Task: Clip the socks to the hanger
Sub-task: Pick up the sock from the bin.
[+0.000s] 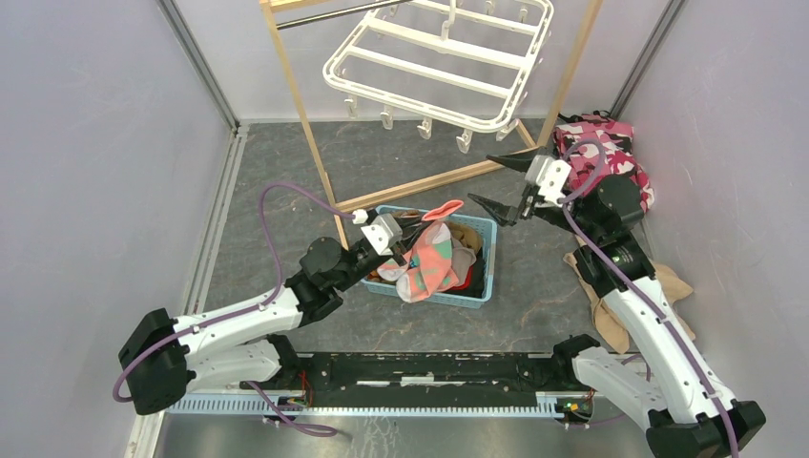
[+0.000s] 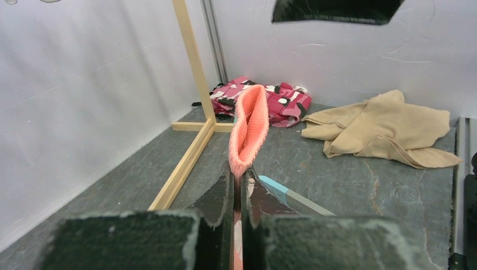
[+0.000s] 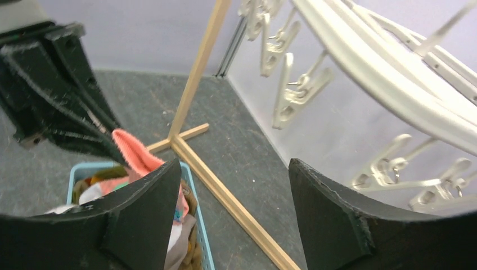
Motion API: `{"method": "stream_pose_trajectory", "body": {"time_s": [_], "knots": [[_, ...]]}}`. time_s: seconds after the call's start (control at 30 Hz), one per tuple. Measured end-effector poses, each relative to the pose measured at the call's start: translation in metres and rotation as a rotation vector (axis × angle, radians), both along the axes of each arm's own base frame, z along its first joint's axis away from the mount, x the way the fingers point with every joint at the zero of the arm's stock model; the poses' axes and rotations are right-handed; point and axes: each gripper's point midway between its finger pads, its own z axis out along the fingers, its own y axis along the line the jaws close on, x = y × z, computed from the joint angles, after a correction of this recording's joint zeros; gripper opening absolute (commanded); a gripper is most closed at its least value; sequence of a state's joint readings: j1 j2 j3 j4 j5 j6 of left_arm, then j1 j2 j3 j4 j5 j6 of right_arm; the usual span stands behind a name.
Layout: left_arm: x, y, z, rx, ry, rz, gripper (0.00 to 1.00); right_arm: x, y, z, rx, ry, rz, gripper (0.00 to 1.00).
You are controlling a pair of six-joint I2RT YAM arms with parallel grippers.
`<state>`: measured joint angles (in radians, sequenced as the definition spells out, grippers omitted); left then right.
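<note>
Here, left claw (image 2: pixel 241 180), clenched on salmon-pink knit sock (image 2: pixel 247 129), should raise its cuff to white plastic hanger (image 1: pixel 429 73), upper frame; right claw (image 1: pixel 480 178) released.

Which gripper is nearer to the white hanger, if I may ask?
Right. The right gripper hovers just below the hanger; the left gripper is farther down at the basket, holding a pink sock.
</note>
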<state>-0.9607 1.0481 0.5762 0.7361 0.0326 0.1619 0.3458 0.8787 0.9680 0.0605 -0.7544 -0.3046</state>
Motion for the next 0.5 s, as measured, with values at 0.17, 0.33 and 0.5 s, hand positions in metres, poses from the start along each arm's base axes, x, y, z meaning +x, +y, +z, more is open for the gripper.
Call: {"method": "stream_pose_trajectory", "body": {"time_s": [0.17, 0.33, 0.5], "knots": [[0.001, 0.0, -0.001, 0.011, -0.012, 0.005, 0.02, 0.006, 0.002, 0.016, 0.112, 0.017, -0.049, 0.63], [0.001, 0.001, -0.001, 0.014, -0.017, 0.006, 0.02, 0.003, 0.014, 0.034, 0.208, 0.026, -0.052, 0.59], [0.001, 0.0, 0.0, 0.017, -0.021, 0.006, 0.02, 0.007, 0.025, 0.04, 0.281, 0.06, -0.087, 0.59]]}}
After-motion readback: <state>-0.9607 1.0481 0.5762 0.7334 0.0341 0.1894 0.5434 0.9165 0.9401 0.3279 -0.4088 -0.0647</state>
